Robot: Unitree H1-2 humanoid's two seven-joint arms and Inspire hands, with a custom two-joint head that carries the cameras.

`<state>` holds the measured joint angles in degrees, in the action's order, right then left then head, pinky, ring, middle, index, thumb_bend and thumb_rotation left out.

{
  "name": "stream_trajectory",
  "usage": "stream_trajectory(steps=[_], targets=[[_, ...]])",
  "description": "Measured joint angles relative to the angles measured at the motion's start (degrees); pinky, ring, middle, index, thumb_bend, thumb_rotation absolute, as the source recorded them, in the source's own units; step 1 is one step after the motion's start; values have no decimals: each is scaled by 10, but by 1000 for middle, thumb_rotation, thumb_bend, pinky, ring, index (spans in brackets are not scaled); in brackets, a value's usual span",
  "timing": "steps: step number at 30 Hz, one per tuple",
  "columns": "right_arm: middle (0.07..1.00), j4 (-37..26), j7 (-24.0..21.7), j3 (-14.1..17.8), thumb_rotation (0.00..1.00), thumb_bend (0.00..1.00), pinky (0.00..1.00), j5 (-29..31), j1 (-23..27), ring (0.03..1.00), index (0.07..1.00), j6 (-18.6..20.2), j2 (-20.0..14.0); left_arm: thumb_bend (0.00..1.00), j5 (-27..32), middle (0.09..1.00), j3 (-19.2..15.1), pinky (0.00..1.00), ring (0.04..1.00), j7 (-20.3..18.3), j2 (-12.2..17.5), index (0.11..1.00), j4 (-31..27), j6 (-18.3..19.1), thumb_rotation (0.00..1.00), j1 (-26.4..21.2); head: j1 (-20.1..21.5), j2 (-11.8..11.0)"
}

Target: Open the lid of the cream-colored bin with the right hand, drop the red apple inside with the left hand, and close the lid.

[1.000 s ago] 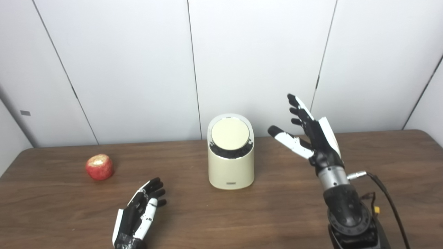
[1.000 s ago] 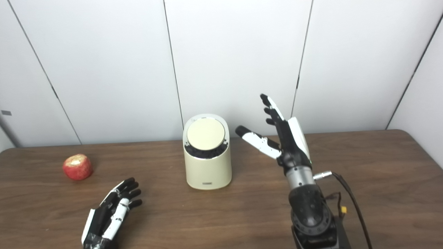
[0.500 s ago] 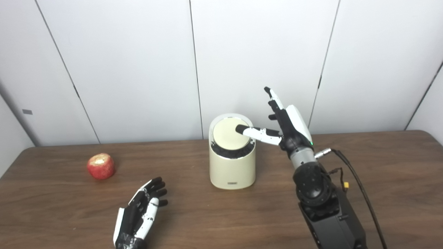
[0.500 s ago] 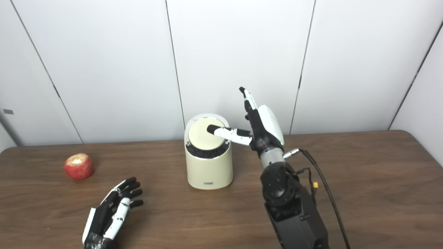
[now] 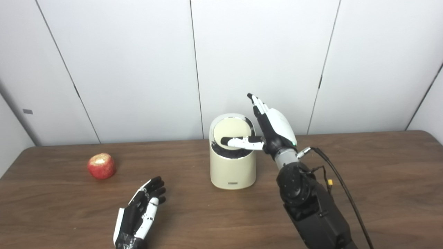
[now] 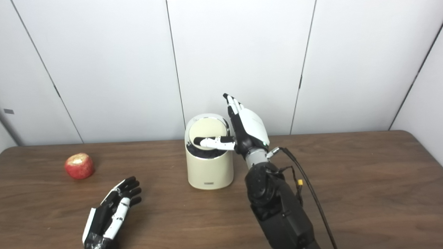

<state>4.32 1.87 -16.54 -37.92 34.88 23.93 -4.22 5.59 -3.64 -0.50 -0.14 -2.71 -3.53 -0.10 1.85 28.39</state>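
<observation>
A dark wooden bench (image 5: pixel 380 166) carries a cream-colored bin (image 5: pixel 232 169) at center and a red apple (image 5: pixel 101 166) far left, with the left robot hand (image 5: pixel 140 214) hovering near the front edge.

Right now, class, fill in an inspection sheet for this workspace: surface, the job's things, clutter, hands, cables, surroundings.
Surface: brown wooden table, dry, no spills seen.
Job's things: cream bin upright at centre, lid not yet lifted; red apple on the table at far left, untouched.
Clutter: nothing seen.
Hands: right hand open, thumb lying across the lid, fingers pointing up behind the bin; left hand open, low near the front edge, apart from the apple.
Cables: black cable trailing from the right wrist.
Surroundings: white wall panels behind the table.
</observation>
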Motion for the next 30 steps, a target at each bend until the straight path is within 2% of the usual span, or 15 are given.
stream_trajectory(steps=[3,10,15,24,26,30], targets=[[1000,6,0,-4,509,887,955,-2,0,1000,1000,1,2,205,-2,822,1,786,814,1,-1,822,-1,2,468,1,0,1],[1000,20,0,-5,404,771,945,-16,2,1000,998,1,-6,211,0,830,1,792,823,0,-1,827,-4,4,476,3,1,2],[1000,25,1,-8,410,725,939,-18,9,1000,998,-1,-9,208,1,828,1,788,819,-1,-1,829,-4,3,479,4,2,3],[1000,42,-1,-2,546,683,938,-12,13,1000,999,-6,-9,217,-4,814,3,771,804,1,-2,813,-7,4,493,6,3,3],[1000,47,-1,0,580,677,936,-12,13,1000,999,-6,-11,204,-4,821,3,783,815,0,-2,818,-7,4,461,6,4,4],[1000,48,-1,2,614,681,933,-13,13,1000,996,-5,-16,209,0,828,2,802,823,-1,-2,826,-7,4,457,6,4,4]])
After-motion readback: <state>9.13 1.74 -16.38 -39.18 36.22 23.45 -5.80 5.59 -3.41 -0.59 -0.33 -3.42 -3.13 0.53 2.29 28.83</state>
